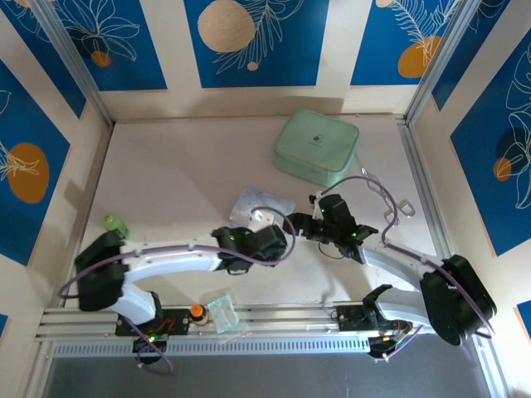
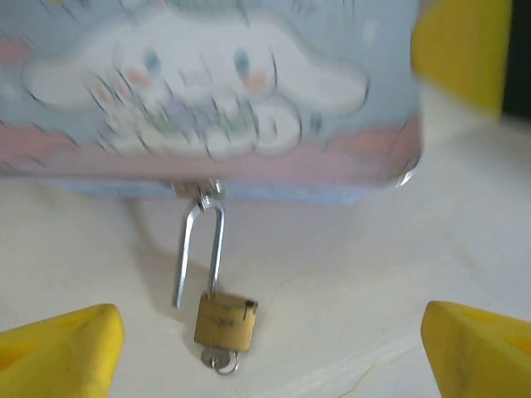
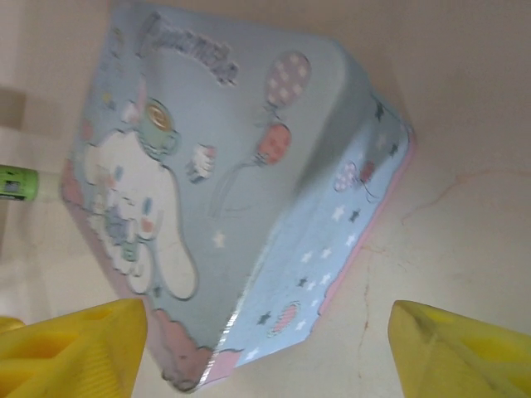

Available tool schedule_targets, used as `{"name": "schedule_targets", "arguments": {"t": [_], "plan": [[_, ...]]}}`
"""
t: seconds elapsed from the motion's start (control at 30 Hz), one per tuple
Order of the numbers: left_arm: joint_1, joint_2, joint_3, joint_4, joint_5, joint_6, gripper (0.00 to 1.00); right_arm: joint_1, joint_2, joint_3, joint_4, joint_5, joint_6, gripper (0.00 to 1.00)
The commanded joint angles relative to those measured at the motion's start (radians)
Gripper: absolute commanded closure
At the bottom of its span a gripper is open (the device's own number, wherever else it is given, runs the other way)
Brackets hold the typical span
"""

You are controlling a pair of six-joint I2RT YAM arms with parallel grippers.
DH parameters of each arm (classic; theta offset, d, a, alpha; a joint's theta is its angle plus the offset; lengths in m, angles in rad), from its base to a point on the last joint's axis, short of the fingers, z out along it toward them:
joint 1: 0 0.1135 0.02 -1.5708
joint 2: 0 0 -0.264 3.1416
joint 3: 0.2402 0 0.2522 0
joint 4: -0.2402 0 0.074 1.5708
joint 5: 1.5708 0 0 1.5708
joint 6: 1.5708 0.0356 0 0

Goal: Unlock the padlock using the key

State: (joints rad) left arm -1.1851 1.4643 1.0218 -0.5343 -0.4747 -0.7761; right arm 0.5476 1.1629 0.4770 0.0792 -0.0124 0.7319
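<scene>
The tin [image 2: 216, 91] lies on the pale table [image 2: 373, 274]. Its lid is blue and pink, with a white cartoon puppy that has long ears and pink cheeks. The right wrist view shows balloons, stars and some curly writing near one edge of the lid, but the writing is too blurry to read.

The padlock [image 2: 226, 322] hangs from the clasp on the tin's front side and rests on the table just below it. Its small body is gold. The thin silver shackle [image 2: 217, 245] loops through the clasp. One leg goes into the gold body and the other leg ends free beside it, so the lock looks open. There are tiny dark marks on the gold body, too small to read. The key [image 2: 221, 361] sticks out of the bottom of the padlock, and just its little round silver head shows.

The left claw [image 2: 265, 356] is spread wide. Its yellow fingers [image 2: 58, 352] sit far apart, one on each side of the padlock, and touch neither the padlock nor the key.

The right claw [image 3: 270, 356] is spread wide too and holds nothing. A corner of the tin lies close to one of its yellow fingers [image 3: 465, 352].

A mint green case [image 1: 317, 148] sits further back on the table. It has a small dark mark on top that cannot be read.
</scene>
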Motion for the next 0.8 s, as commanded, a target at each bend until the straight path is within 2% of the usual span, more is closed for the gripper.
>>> {"name": "schedule_targets", "arguments": {"t": [0.0, 0.07, 0.2, 0.27, 0.4, 0.5, 0.63, 0.67, 0.73, 0.77], "plan": [[0.084, -0.109, -0.039, 0.078, 0.058, 0.083, 0.02, -0.012, -0.081, -0.005, -0.074, -0.022, -0.046, 0.14], [0.165, -0.169, -0.073, 0.098, 0.1, 0.093, 0.0, -0.013, -0.129, 0.001, -0.127, -0.024, -0.047, 0.06], [0.301, -0.235, -0.127, 0.157, 0.137, 0.126, 0.0, 0.03, -0.201, 0.041, -0.259, -0.004, -0.048, 0.01], [0.358, -0.221, -0.119, 0.157, 0.169, 0.146, 0.0, 0.102, -0.237, 0.055, -0.307, 0.056, -0.037, 0.01], [0.451, -0.191, -0.134, 0.209, 0.231, 0.164, 0.0, 0.322, -0.266, 0.085, -0.373, 0.289, -0.026, 0.03], [0.521, -0.16, -0.159, 0.281, 0.297, 0.165, 0.0, 0.44, -0.207, 0.107, -0.345, 0.383, -0.003, 0.05], [0.551, -0.101, -0.175, 0.379, 0.369, 0.162, 0.03, 0.499, -0.031, 0.156, -0.262, 0.373, 0.022, 0.07], [0.552, -0.092, -0.175, 0.388, 0.375, 0.16, 0.03, 0.51, 0.009, 0.171, -0.241, 0.373, 0.024, 0.1], [0.552, -0.081, -0.176, 0.392, 0.381, 0.152, 0.04, 0.536, 0.09, 0.204, -0.199, 0.375, 0.001, 0.22], [0.552, -0.08, -0.179, 0.389, 0.38, 0.147, 0.04, 0.542, 0.124, 0.222, -0.191, 0.376, -0.02, 0.25]]}}
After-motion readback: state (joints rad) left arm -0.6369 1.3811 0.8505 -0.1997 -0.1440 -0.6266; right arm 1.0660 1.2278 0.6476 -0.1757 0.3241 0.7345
